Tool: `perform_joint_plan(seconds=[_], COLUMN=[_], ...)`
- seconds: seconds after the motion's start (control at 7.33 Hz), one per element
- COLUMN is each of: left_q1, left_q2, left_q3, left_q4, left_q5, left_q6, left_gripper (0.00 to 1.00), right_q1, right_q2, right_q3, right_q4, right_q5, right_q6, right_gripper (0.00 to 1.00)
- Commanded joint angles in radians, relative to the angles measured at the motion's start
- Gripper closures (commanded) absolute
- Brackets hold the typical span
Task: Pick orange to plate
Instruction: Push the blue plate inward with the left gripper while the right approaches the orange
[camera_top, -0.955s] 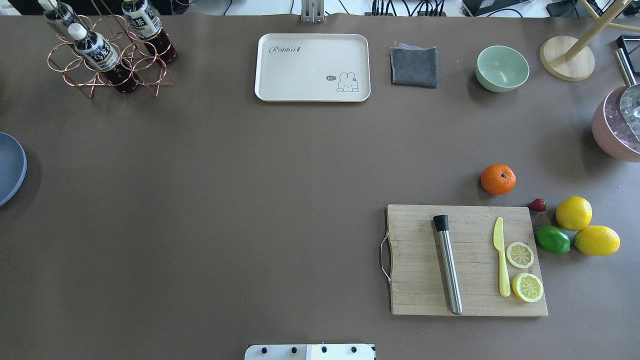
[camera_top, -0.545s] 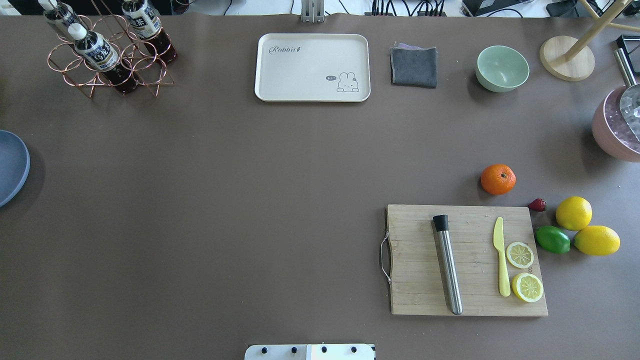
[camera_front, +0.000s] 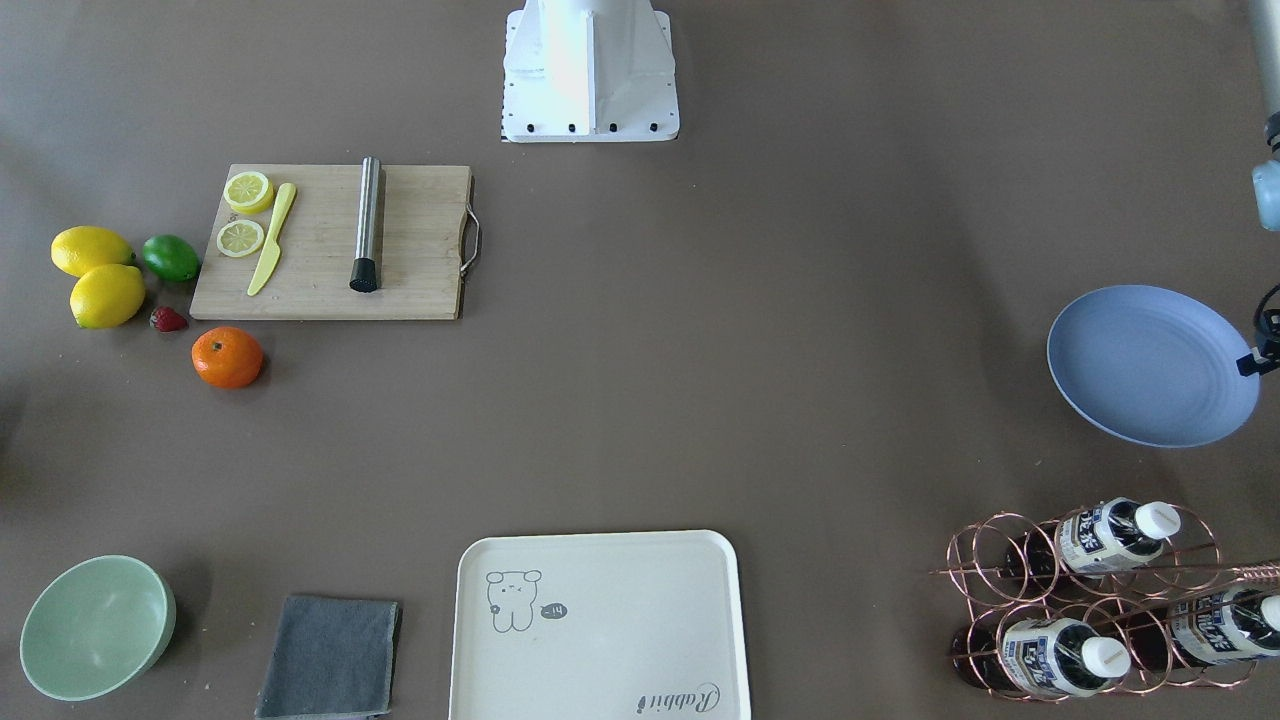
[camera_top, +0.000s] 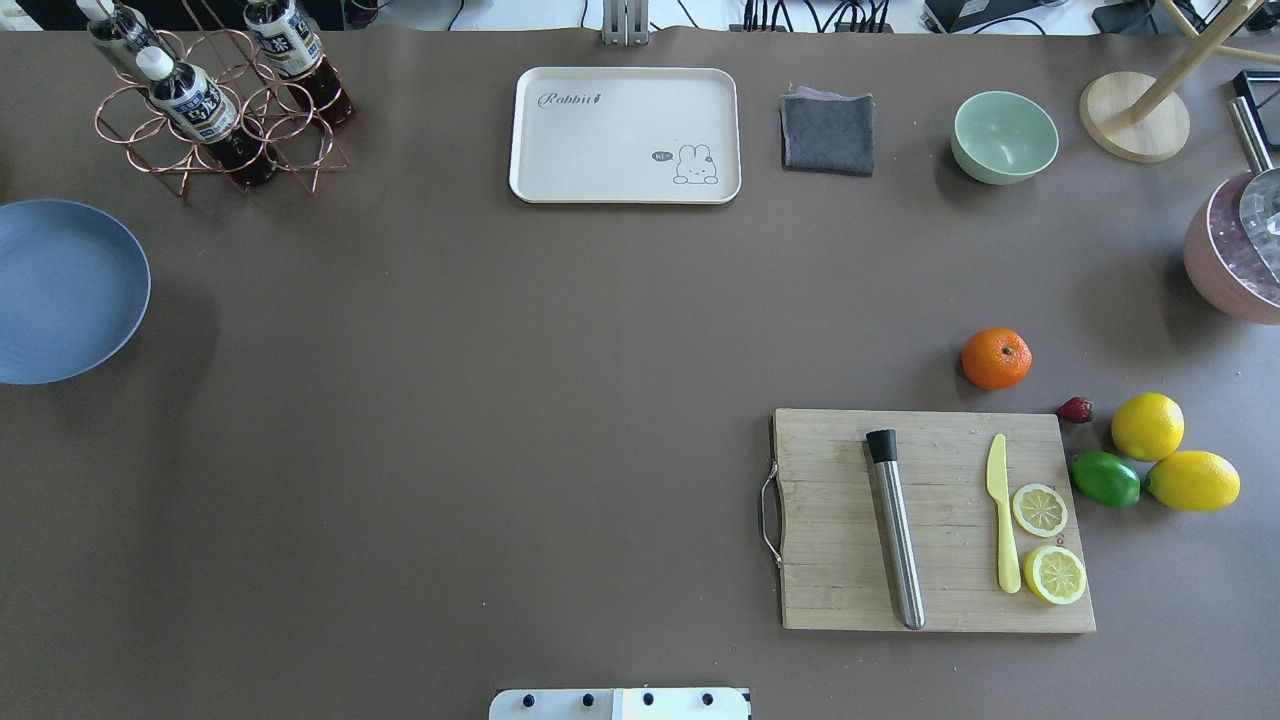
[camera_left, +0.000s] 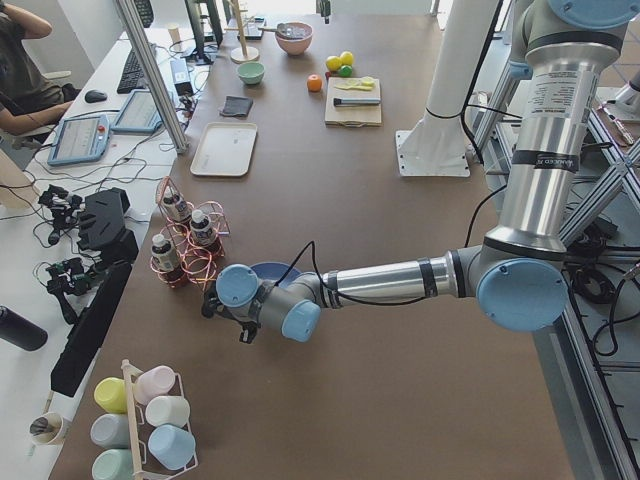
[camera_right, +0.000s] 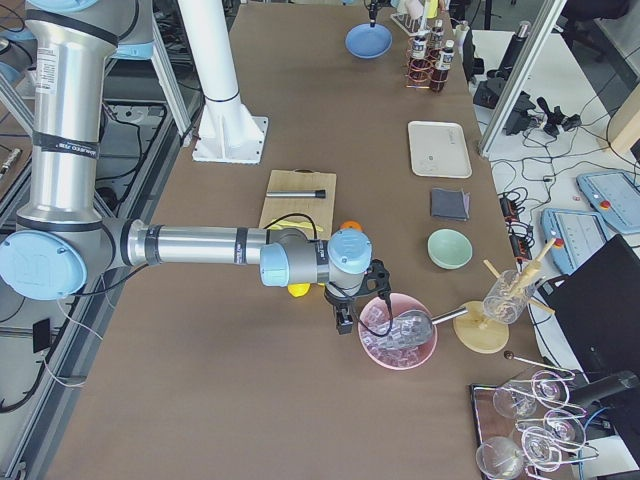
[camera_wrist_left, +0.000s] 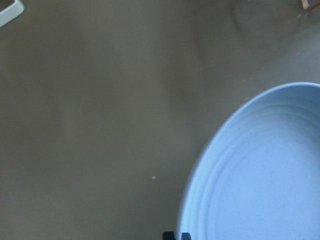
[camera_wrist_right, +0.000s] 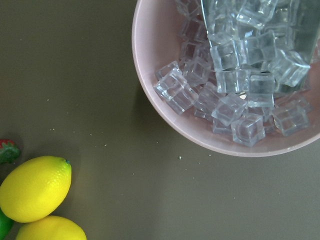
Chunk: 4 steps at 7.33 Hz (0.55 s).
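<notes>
Over the bench (camera_top: 500, 420), the left pincer (camera_wrist_left: 176, 236) is clamping the plate (camera_top: 65, 290) by its rim, seemingly bringing it toward the distant orange (camera_top: 996, 358); the right pincer (camera_right: 345, 320) is wide open.

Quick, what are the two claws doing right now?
Left gripper: shut on the plate, at its rim.
Right gripper: wide open, holding nothing.

Table (camera_top: 500, 400): wide, covered edge to edge in a matte brown sheet that fills the overhead view.
Side desk (camera_left: 60, 190): white, along the left of the exterior left view, strewn with black cables.
Frame post (camera_left: 150, 75): bare aluminium, slanting through that view's upper left.
Floor (camera_left: 612, 430): grey, in its lower right corner.
Light: even and soft, with faint shadows on the sheet.
</notes>
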<state>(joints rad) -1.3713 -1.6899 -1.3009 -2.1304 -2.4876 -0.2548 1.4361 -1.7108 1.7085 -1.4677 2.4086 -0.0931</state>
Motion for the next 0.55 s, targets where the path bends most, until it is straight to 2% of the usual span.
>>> perform_joint_plan(seconds=[0.0,0.27,0.41], left_q1=[0.171,0.358,0.43], left_q2=[0.026,0.013,-0.037], left_q3=[-0.261,-0.427,-0.452], left_q4=[0.003,0.001,0.001], left_q5=[0.009,0.108,0.146], left_q6=[-0.354,-0.646,-0.773], left_gripper=[1.0,1.0,1.0], right_q1=[-0.052,-0.136,-0.19], right_q2=[0.007,0.007,0.007], right_q3=[0.04,0.051,0.051], right_q4=[0.004,0.152,0.241], right_q5=[0.009,0.009,0.0], right_q6=[0.082,0.271,0.397], right_gripper=[0.0,0.0,0.0])
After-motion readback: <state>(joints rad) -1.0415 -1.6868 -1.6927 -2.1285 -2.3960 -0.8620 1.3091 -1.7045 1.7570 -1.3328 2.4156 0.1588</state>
